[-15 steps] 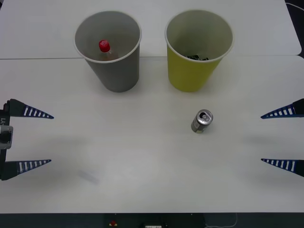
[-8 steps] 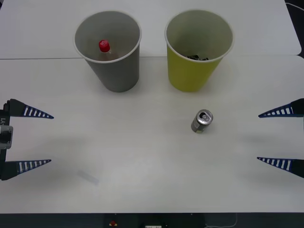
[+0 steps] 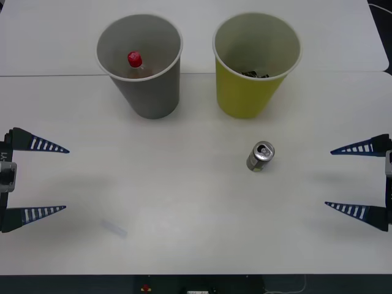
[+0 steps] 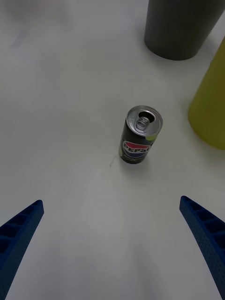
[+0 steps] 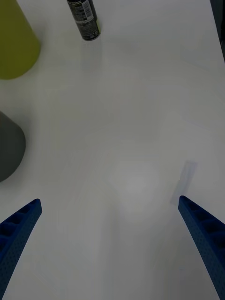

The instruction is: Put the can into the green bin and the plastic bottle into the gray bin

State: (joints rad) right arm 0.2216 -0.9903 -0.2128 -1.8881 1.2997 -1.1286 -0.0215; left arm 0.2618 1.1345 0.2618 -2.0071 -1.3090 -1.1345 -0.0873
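My right gripper [image 3: 358, 181] is spread wide at the table's [image 3: 184, 196] right edge, fingers slanting down and pointing inward at the can [image 3: 260, 157]. The can stands upright on the table, well ahead of my fingertips and roughly on the line between them, with its pull-tab top facing up. The green bin [image 3: 256, 64] stands beyond the can and near it; a dark item already lies at its bottom. The plastic bottle [image 3: 135, 61] rests inside the gray bin [image 3: 141, 64], red cap up, so I judge that half of the task complete. My left gripper [image 3: 33, 180] is also spread, parked at the table's left edge, well apart from everything.

Step in hand: approach and grasp the can.
- Advance the right gripper straight ahead, keeping the can centred between the fingers.
- Hold the fingers low enough to meet the can's dark body, not its silver rim.
- Close only once both fingers flank the body; an early or off-centre close would likely tip the can or push it toward the green bin.
- The can looks light, so moderate pressure should suffice.
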